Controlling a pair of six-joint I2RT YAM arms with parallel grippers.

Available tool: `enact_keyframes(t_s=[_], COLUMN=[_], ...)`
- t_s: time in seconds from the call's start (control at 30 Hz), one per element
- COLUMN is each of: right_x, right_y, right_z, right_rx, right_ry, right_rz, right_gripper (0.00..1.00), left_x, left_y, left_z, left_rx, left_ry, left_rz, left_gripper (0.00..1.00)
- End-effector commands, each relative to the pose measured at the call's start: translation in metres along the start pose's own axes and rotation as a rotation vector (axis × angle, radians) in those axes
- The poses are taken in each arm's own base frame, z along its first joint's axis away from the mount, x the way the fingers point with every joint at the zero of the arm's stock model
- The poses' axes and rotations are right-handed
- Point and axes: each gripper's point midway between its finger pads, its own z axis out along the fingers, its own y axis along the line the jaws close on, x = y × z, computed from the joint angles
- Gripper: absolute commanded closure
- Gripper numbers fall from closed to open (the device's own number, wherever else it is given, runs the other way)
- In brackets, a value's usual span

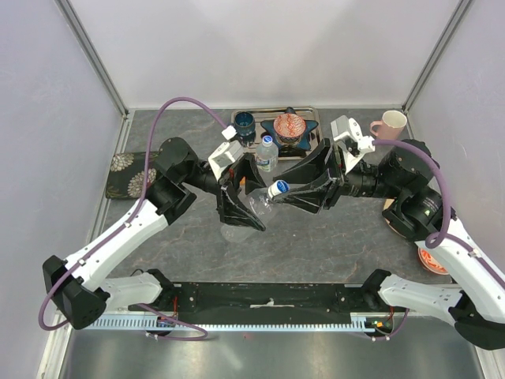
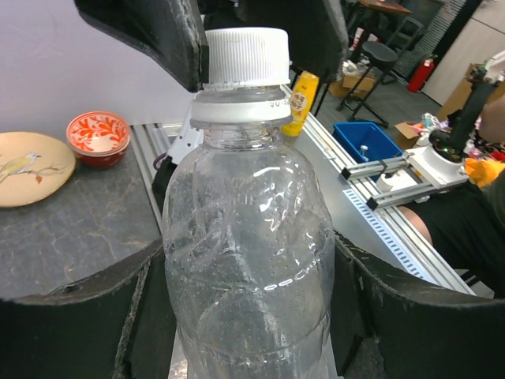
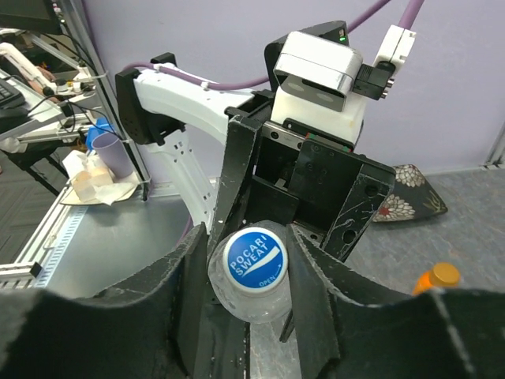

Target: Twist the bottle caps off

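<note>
A clear plastic bottle [image 1: 256,204] is held tilted above the table, and my left gripper [image 1: 248,207] is shut on its body [image 2: 245,260]. The bottle's cap [image 1: 278,189] is white-sided with a blue top and sits on the neck [image 2: 246,55]. My right gripper [image 1: 288,193] stands around the cap [image 3: 253,258] with its jaws slightly open; a narrow gap shows beside the cap. A second water bottle [image 1: 267,154] with a blue-white label stands upright behind. An orange cap [image 3: 438,276] on another bottle shows behind my left gripper.
A metal tray [image 1: 312,110] at the back holds a blue mug [image 1: 244,122] and a star-shaped dish [image 1: 289,128]. A pink mug [image 1: 389,124] stands back right. Plates [image 1: 430,257] lie under the right arm; a floral pad [image 1: 130,172] lies at the left.
</note>
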Motion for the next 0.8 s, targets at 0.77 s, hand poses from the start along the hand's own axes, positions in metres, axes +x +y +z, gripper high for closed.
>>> enact_keyframes(t_s=[0.77], right_x=[-0.041], right_y=[-0.050], right_z=[-0.006], right_rx=[0.369], right_ry=[-0.120], right_rz=[0.098], right_gripper=[0.20], left_x=[-0.009], left_y=[0.053], left_z=[-0.021], left_rx=[-0.372], left_ry=[-0.053], left_rz=[0.092], left_gripper=[0.57])
